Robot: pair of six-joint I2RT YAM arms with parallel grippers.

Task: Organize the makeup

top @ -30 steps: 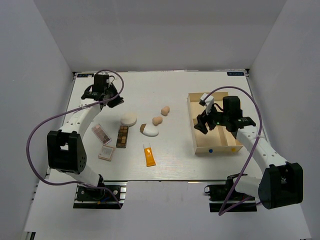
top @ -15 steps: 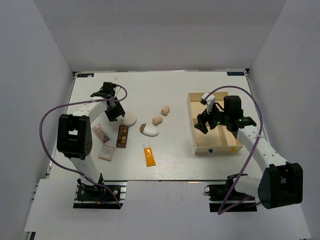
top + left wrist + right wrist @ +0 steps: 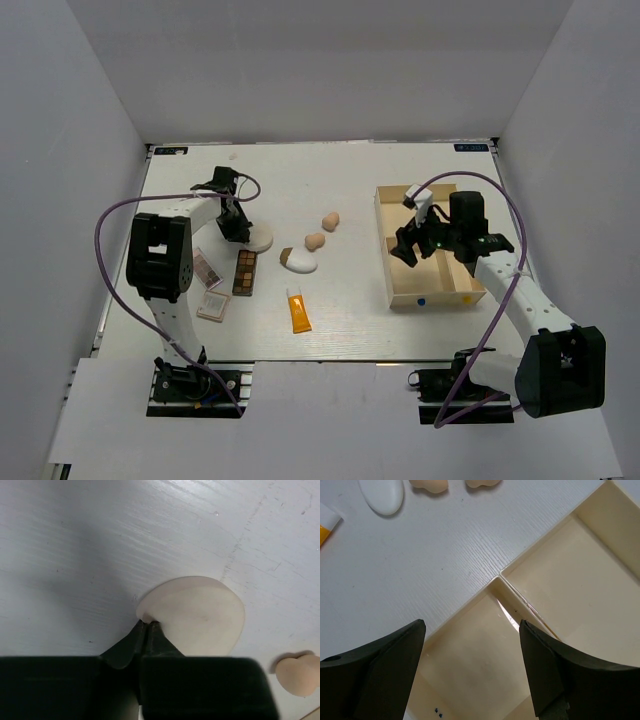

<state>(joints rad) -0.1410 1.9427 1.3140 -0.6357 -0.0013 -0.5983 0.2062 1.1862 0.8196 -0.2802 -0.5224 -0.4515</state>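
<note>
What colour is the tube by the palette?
The tube is orange, clearest in the top external view.

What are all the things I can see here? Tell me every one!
round puff: one, cream, left of middle.
egg sponges: two, peach, middle.
teardrop sponge: one, white and brown, middle.
tube: one, orange, near edge.
eyeshadow palette: one, brown, left.
cosmetics set: one, pinkish, beside palette.
compact: one, pinkish, near left.
box: one, pale wood, right.
table: one, white, underneath.
left gripper: one, black, pinching the round puff's edge.
right gripper: one, black, open above the box.

Matt, soft puff (image 3: 200, 615) on grained white table (image 3: 100, 540).
</note>
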